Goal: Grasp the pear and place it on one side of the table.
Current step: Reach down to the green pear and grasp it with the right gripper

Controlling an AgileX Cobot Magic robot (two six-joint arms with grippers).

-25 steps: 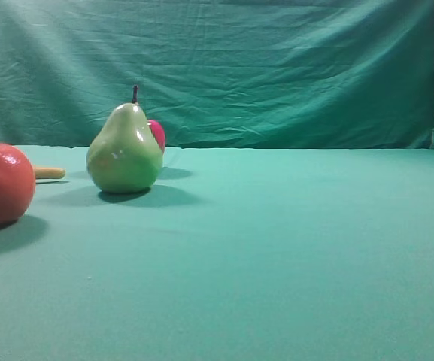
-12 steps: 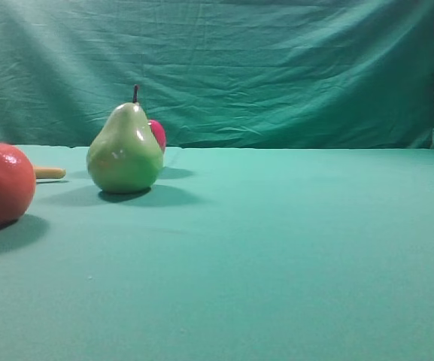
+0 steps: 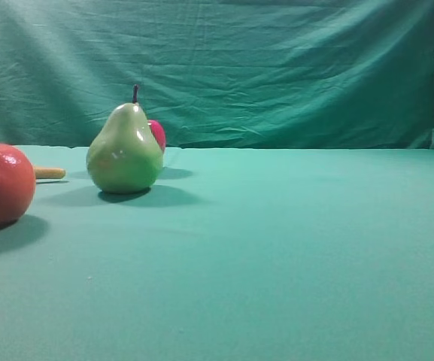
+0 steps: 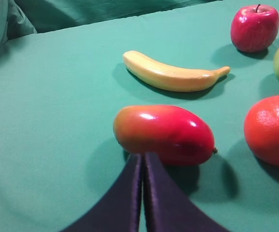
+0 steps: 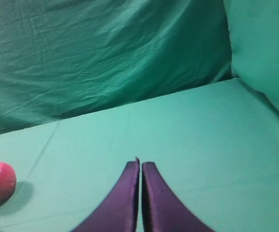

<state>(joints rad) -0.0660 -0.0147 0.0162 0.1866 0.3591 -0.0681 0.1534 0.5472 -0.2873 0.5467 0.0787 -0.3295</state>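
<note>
Not started — the pear (image 3: 125,150) stands upright, untouched, near the table's (image 3: 292,248) far-left edge; left gripper (image 4: 143,162) and right gripper (image 5: 140,166) both closed, empty.

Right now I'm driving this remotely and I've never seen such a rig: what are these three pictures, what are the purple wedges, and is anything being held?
It is a robot with two arms, each carrying a camera by its gripper. The wide picture looks across the table from low in front; neither arm shows in it. There the pear stands upright at left, with the apple partly hidden behind it and the tomato nearer at the left edge.

The purple wedges are gripper fingers seen from the wrist. The left gripper is shut on nothing, close to a mango; beyond lie a banana, the apple, the tomato and a sliver of the pear at the right edge. The right gripper is also shut and empty, over bare cloth, with the apple far left.

Nothing is held; the pear is untouched.
</note>
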